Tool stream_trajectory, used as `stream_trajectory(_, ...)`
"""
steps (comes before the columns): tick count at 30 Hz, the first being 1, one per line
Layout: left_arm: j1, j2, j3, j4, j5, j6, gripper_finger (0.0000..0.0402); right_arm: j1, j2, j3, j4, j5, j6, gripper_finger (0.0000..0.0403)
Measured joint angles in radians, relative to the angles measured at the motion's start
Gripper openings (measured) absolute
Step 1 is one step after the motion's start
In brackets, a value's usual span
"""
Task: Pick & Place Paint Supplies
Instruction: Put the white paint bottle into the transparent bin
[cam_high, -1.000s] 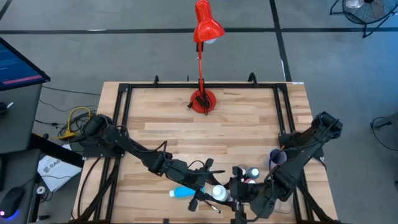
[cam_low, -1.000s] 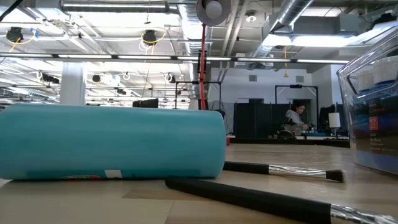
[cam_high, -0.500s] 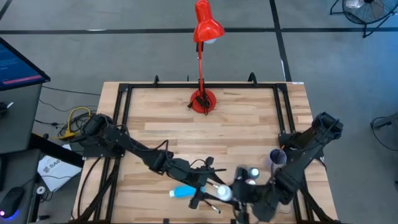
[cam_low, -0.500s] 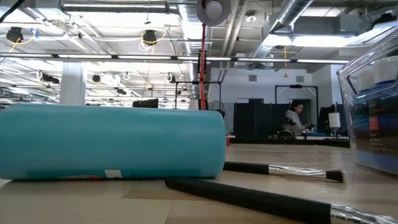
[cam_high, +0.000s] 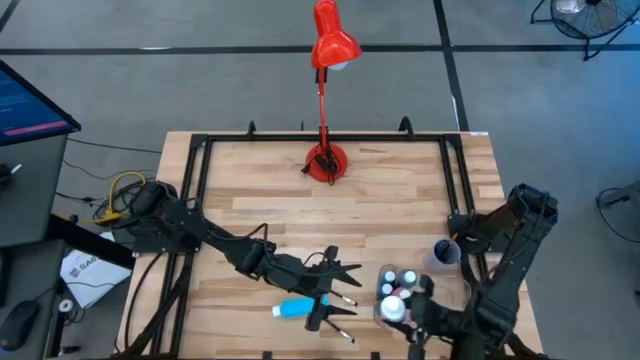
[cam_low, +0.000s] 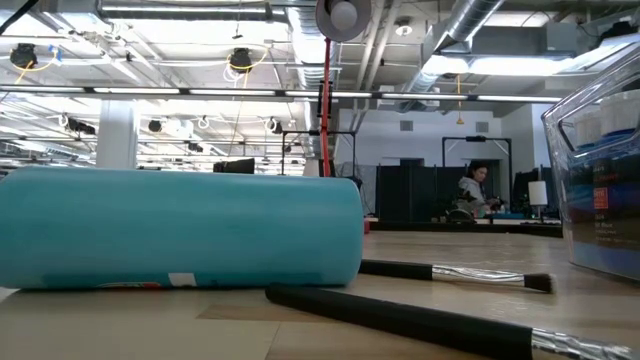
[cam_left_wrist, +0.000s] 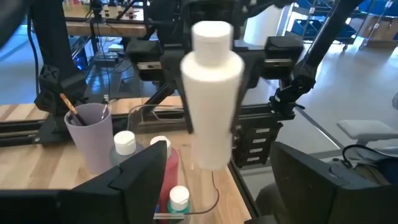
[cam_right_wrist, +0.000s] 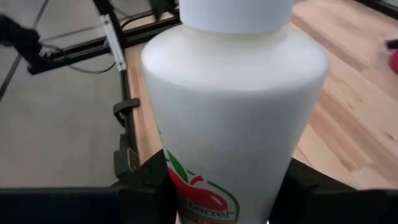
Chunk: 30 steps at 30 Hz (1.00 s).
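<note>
White bottle (cam_right_wrist: 233, 106): label shows a red apple and the word "barrel"; the rest is cut off. Seen from my left wrist, the bottle stands upright, long axis vertical, cap on top, held above the clear tray (cam_left_wrist: 146, 112) beside the lilac cup (cam_left_wrist: 90, 134). My right tool (cam_right_wrist: 224, 193) is clamped on its sides. A second ago it hung just right of the teal tube (cam_high: 297, 308); it has since shifted right to the tray. My left tool (cam_high: 338, 272) has let go, with its fingers spread. The tube lies flat on the surface (cam_high: 400, 190).
</note>
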Motion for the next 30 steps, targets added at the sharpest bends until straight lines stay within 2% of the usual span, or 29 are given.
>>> stream_trajectory(4,-0.001,0.000,0.000,0.001,-0.001,0.000,0.0256,0.045,0.000,0.000,-0.082,0.045,0.143,0.0158)
stream_trajectory(15,-0.002,0.001,0.000,0.000,-0.001,0.000,0.0251,0.159,0.052,0.001,-0.308,0.018,0.477,0.0158)
stream_trajectory(19,-0.002,0.001,0.000,0.001,-0.001,0.000,0.0253,0.210,0.095,0.002,-0.436,0.003,0.671,0.0158)
stream_trajectory(24,-0.002,0.001,-0.001,0.001,-0.001,0.000,0.0253,0.267,0.175,0.002,-0.610,-0.078,0.921,0.0158)
stream_trajectory(30,-0.002,0.002,-0.001,0.006,-0.019,0.000,0.0250,0.291,0.287,0.001,-0.739,-0.075,1.125,0.0158)
